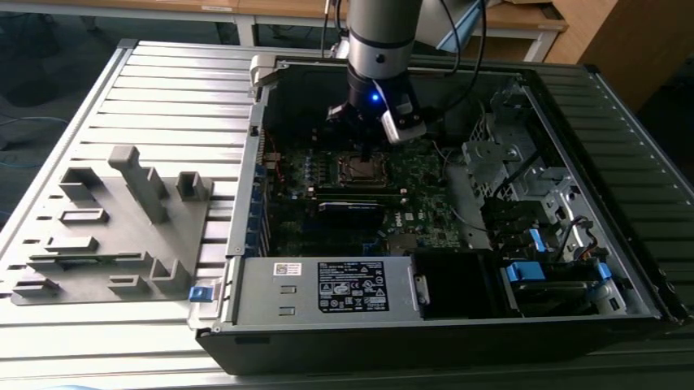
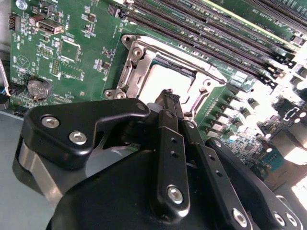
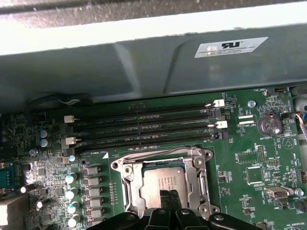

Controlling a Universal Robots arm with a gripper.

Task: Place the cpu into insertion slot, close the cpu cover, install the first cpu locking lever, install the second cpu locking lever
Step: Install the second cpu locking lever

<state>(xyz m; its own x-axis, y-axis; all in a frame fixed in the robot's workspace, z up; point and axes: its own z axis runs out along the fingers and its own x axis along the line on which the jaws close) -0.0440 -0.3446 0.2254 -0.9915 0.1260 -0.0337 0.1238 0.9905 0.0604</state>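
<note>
Treating the flat silver-grey square cpu (image 3: 162,185) as light, stiff and fragile, we judge its edges the safe hold; the black hand (image 3: 168,197), fingers pressed together, hangs above it inside the thin shiny metal cpu cover (image 3: 128,188).

White label (image 1: 352,286) on power supply box (image 1: 271,307), white sticker (image 3: 231,47) on case wall (image 3: 144,62): print illegible

Glare: we're getting blown-out white on the cpu (image 2: 165,81) in the second wrist view.
Shadows: we're seeing the case interior (image 1: 325,122) sitting dark.
Focus: we're finding the gripper (image 2: 168,103) looking soft.
</note>
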